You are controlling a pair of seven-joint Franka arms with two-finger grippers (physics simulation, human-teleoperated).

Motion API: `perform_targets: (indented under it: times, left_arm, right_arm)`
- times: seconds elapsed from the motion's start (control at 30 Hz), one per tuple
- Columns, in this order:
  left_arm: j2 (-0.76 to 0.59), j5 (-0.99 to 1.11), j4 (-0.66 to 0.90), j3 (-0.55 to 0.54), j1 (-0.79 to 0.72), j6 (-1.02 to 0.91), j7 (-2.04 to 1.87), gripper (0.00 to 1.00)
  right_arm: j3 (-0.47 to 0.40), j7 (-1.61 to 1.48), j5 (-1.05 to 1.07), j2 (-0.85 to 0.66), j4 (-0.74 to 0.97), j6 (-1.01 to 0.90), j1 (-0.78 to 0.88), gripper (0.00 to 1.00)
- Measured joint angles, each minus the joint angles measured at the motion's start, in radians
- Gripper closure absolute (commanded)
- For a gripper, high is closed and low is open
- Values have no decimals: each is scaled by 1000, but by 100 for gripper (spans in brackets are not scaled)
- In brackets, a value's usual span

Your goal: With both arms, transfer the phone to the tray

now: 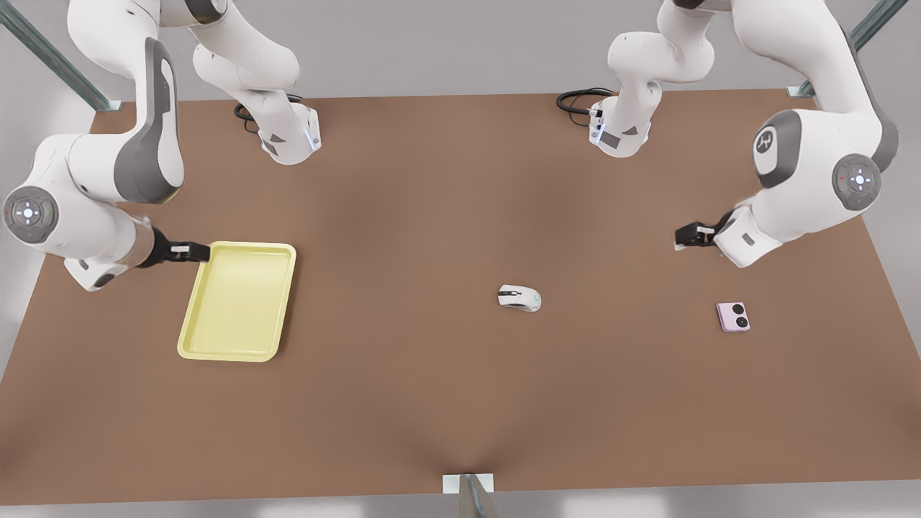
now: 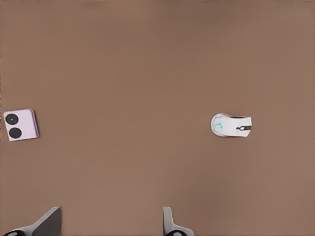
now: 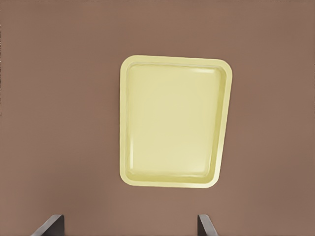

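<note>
Now, going left to right across the front view: the right gripper [image 1: 193,251] is hovering at the far-left corner of the tray [image 1: 188,327], w/ nothing betw. its jaws; in the right wrist view its fingertips [image 3: 49,223] are standing wide apart, i.e. open, and the tray [image 3: 124,123] is lying flat ahead of them. The tray is sitting on the brown tabletop [image 1: 403,403] at the front view's left and is holding nothing. Near the middle a white mouse [image 1: 519,297] is lying. Further right, the left gripper [image 1: 688,235] is hanging above the tabletop, jaws also spread open per the left wrist view, where its fingertips [image 2: 167,221] are showing apart. The phone [image 1: 732,316] is lying flat at the front view's right, camera circles up, nearer the camera than the left gripper and clear of it, not betw. the jaws. In the left wrist view the phone [image 2: 20,125] is sitting off to one side of the jaws' line, well apart from the mouse [image 2: 232,125].
</note>
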Motion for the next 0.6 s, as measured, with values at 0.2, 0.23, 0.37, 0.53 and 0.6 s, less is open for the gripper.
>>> perform_targets:
  times: [0.2, 0.23, 0.37, 0.53, 0.6]
  left_arm:
    - [121, -5, 58, 72, -5, 57, 11, 0]
    - [160, -3, 59, 106, 6, 70, 13, 0]
    - [286, 21, 60, 154, 53, 134, 22, 0]
    - [391, 47, 60, 158, 72, 229, 36, 0]
    - [425, 40, 58, 157, 101, 270, 49, 0]
  right_arm:
    - [5, 4, 3, 4, 9, 50, 11, 0]
    - [6, 5, 4, 4, 9, 55, 12, 0]
    - [6, 7, 9, 7, 10, 70, 10, 0]
    - [6, 8, 12, 11, 14, 78, 10, 0]
    - [6, 9, 13, 11, 14, 79, 11, 0]
